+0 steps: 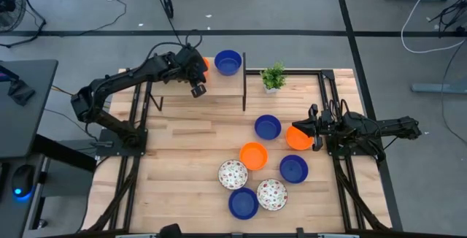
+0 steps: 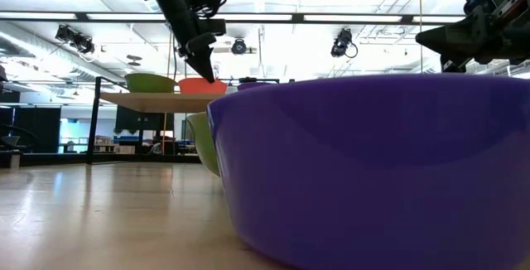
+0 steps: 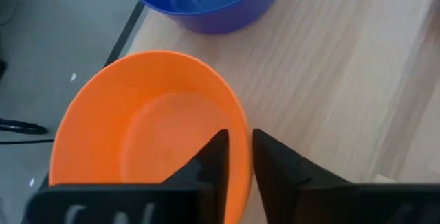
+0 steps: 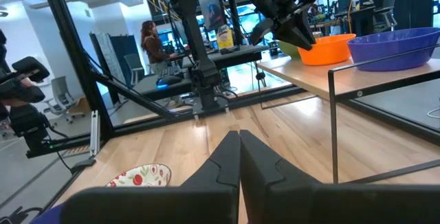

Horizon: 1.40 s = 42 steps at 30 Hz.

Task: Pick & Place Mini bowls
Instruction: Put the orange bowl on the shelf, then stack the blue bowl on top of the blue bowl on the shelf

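An orange mini bowl (image 3: 148, 124) stands upright on a raised wooden shelf (image 1: 219, 85) at the table's far side, beside a blue bowl (image 1: 228, 62). My left gripper (image 3: 237, 159) is slightly open around the orange bowl's rim. My right gripper (image 4: 239, 148) hovers shut near the table's right edge, with nothing between its fingers, next to another orange bowl (image 1: 296, 137). On the table top lie two blue bowls (image 1: 268, 127) (image 1: 293, 169), an orange bowl (image 1: 253, 155), two floral bowls (image 1: 233, 174) (image 1: 271, 193) and a third blue bowl (image 1: 243, 203). My left gripper has the orange bowl's rim between its fingers (image 3: 242, 131) on the side toward the table's middle. One finger (image 3: 213, 159) is inside the bowl and one (image 3: 275, 165) outside. The fingers slant down from above. The bowl sits upright with its base on the shelf.
A small green potted plant (image 1: 273, 77) stands right of the shelf's dark frame post (image 1: 244, 81). In the low view the nearest blue bowl (image 2: 373, 162) fills the foreground and hides the table behind it. A person (image 4: 150, 42) stands in the room beyond.
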{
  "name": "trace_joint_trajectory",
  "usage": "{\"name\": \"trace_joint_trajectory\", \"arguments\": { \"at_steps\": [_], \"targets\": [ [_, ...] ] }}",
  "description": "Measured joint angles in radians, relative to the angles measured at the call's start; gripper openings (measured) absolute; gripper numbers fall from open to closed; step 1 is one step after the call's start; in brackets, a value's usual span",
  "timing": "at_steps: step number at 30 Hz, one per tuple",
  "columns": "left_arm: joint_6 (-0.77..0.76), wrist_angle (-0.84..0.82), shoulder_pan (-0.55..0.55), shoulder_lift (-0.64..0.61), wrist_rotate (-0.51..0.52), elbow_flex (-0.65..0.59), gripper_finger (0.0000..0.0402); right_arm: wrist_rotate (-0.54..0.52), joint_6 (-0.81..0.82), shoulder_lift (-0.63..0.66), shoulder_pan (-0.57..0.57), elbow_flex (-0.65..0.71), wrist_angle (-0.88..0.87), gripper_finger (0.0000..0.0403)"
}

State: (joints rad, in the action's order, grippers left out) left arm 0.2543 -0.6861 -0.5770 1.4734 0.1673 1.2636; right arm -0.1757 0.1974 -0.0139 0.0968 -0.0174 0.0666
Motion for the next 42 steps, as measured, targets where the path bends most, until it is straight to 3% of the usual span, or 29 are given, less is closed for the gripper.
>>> {"name": "trace_joint_trajectory", "arguments": {
  "at_steps": [6,11,16,21,25,29,35,42],
  "targets": [
    [-0.008,-0.008,0.005,-0.017,0.02,0.004,0.0135,0.0,0.0,0.0,0.0,0.0,0.0,0.0006],
    [-0.036,-0.07,0.038,-0.063,0.023,0.061,0.016,0.0,0.0,0.0,0.0,0.0,0.0,0.0006],
    [-0.106,-0.106,0.118,-0.176,0.022,0.073,0.0158,0.0,0.0,0.0,0.0,0.0,0.0,0.0006],
    [-0.187,-0.068,0.294,-0.33,0.02,-0.044,0.0138,0.0,0.0,0.0,0.0,0.0,0.0,0.0006],
    [-0.261,0.118,0.484,-0.451,0.021,-0.238,0.012,0.0,0.0,0.0,0.0,0.0,0.0,0.0006],
    [-0.327,0.411,0.674,-0.516,0.034,-0.464,0.0107,0.0,0.0,0.0,0.0,0.0,0.0,0.0006],
    [-0.34,0.853,0.889,-0.491,0.162,-0.726,0.0092,0.0,0.0,0.0,0.0,0.0,0.0,0.0006],
    [-0.357,1.181,1.028,-0.415,0.293,-0.898,0.0083,0.0,0.0,0.0,0.0,0.0,0.0,0.0006]
  ]
}}
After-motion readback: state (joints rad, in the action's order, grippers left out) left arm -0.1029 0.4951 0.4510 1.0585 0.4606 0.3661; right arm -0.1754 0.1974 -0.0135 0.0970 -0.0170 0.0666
